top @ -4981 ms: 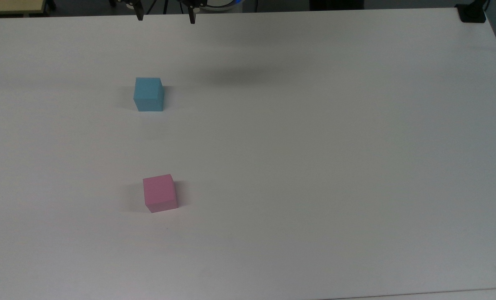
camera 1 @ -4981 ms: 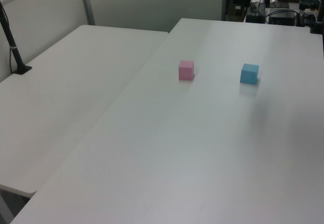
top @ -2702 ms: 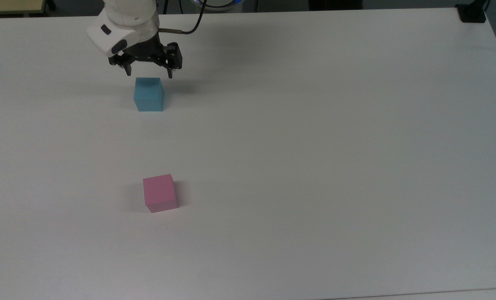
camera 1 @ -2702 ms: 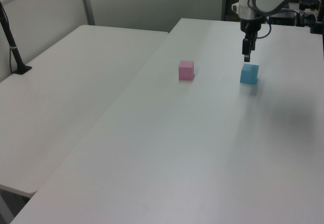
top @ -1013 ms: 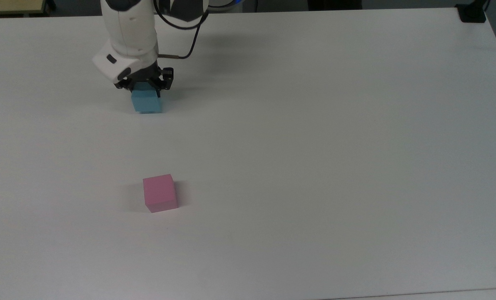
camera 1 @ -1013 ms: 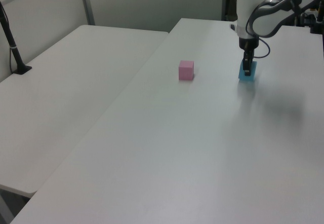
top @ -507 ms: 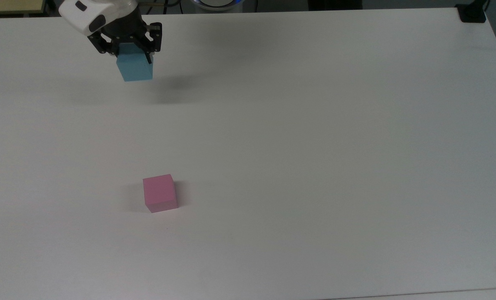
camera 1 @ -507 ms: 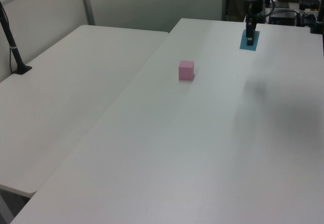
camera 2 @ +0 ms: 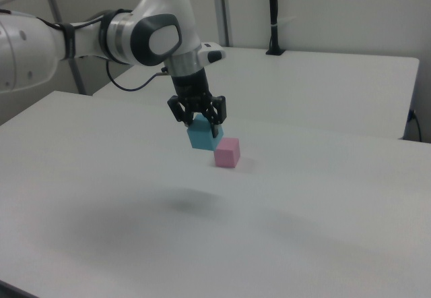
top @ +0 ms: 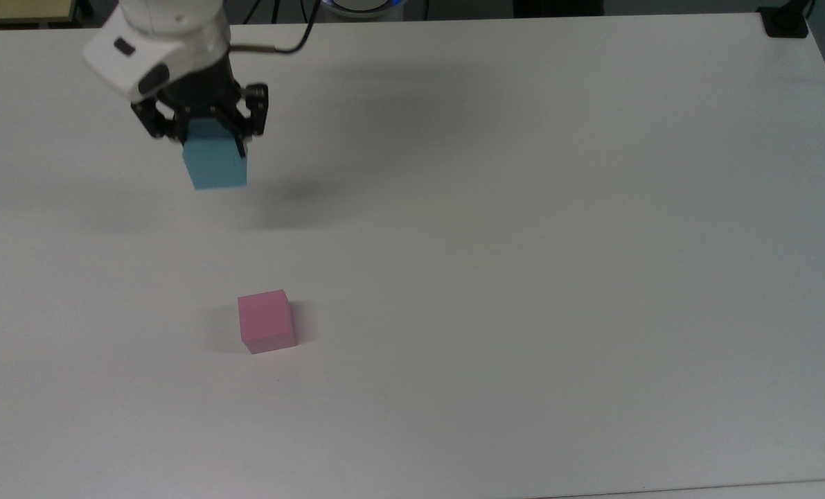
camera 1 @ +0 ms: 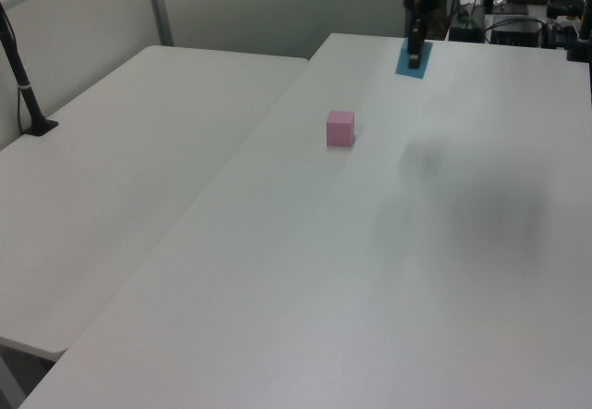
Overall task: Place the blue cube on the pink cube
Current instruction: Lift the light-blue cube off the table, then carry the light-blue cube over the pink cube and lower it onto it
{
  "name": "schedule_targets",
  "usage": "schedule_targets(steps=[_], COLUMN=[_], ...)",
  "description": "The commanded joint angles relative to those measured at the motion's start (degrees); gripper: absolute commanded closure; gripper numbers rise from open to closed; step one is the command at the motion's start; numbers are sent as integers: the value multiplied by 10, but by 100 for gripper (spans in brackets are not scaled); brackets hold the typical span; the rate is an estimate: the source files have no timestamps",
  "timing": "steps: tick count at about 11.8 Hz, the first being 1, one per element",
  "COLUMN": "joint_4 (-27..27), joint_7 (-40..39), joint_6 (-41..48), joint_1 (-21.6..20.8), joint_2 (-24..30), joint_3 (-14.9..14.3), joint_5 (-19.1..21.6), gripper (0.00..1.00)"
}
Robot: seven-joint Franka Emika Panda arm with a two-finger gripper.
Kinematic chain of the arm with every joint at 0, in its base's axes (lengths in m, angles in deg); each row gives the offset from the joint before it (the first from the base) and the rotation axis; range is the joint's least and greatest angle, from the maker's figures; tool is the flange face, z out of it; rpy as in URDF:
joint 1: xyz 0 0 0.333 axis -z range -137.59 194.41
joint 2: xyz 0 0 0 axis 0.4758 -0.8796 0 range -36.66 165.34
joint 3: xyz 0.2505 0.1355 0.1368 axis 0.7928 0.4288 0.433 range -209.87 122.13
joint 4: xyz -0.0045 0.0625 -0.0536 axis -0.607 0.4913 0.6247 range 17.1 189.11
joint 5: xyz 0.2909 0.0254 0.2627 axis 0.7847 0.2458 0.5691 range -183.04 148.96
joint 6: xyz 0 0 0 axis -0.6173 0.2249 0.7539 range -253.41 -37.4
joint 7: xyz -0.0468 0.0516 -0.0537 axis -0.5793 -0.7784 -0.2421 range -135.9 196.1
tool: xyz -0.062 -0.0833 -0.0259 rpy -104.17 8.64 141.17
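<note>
Tool [top: 208,142] clamped on blue cube [top: 215,165], raised above bench [top: 523,242].
Carry step under way; next: travel over pink cube [top: 267,321], well apart, square up, lower gently, release.

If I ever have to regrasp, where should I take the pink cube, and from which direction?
Come straight down on the pink cube from above and close on two opposite side faces. It sits flat on the table with flat, plain sides and open space all round. The hand holds the blue cube that same way now.
</note>
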Motion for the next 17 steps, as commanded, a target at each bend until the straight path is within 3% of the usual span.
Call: schedule_targets(steps=[1,4,6,17], joint_4=[-126,-151,-205,-204], joint_7=[5,36,51,93], joint_6=[4,-52,-58,-134], joint_1=[-14,-13,-14,-39], joint_2=[-119,-159,-199,-250], joint_3=[-17,-16,-16,-9], joint_5=[12,22,23,27], gripper=[59,59,59,56])
